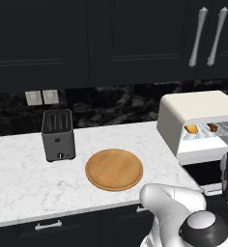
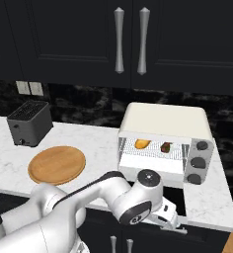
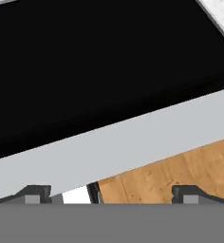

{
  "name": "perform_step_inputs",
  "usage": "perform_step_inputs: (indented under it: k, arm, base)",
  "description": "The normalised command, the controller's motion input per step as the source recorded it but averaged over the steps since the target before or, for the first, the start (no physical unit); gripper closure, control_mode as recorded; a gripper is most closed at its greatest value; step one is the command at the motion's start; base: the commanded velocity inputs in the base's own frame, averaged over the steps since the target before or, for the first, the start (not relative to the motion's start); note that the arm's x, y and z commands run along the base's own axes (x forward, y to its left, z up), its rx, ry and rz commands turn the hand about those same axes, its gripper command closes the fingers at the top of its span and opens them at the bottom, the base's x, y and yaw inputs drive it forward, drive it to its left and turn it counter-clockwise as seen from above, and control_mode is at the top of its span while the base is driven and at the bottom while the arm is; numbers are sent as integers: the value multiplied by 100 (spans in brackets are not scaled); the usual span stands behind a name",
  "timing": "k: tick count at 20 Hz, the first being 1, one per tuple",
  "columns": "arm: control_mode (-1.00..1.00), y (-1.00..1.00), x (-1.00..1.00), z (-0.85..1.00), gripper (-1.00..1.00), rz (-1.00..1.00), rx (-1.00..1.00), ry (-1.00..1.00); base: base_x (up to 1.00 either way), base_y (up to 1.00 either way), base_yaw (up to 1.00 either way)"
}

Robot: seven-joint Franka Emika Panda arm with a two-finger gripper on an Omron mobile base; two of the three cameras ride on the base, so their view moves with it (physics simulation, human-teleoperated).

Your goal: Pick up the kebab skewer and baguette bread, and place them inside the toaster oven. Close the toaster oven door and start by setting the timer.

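The toaster oven (image 1: 193,112) stands at the right end of the counter, and its door (image 2: 176,193) lies folded down flat. On the wire rack inside, the baguette bread (image 2: 142,144) lies to the left and the kebab skewer (image 2: 166,147) to the right. My gripper (image 3: 113,193) is low at the door's front edge, its fingertips (image 3: 37,192) wide apart and open with nothing between them. Just ahead of it, the hand view shows the door's dark glass (image 3: 109,71) and pale frame (image 3: 133,142). In the right base view the hand (image 2: 169,220) sits just below the door's front rim.
A dark grey slot toaster (image 1: 58,135) and a round wooden board (image 1: 114,169) sit on the marble counter (image 1: 19,178) left of the oven. Three knobs (image 2: 200,160) line the oven's right side. Dark cabinets hang overhead. Wooden floor (image 3: 180,171) shows below the door.
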Motion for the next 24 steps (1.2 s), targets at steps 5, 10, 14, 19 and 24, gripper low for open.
perform_step_inputs:
  k: [5, 10, 14, 19, 24]
  arm:
    - [-100, 0, 19, -33, -100, 34, 0, 8]
    - [-100, 2, -71, 0, -100, 15, 0, 1]
    - [-100, 29, -55, -2, -100, 0, 0, 0]
    - [-100, 47, 10, -43, -100, 0, 0, 0]
    - [-100, 18, 27, -75, -100, 3, -1, 2]
  base:
    - [0, 0, 0]
    - [0, 0, 0]
    - [0, 0, 0]
    - [0, 0, 0]
    - [0, 0, 0]
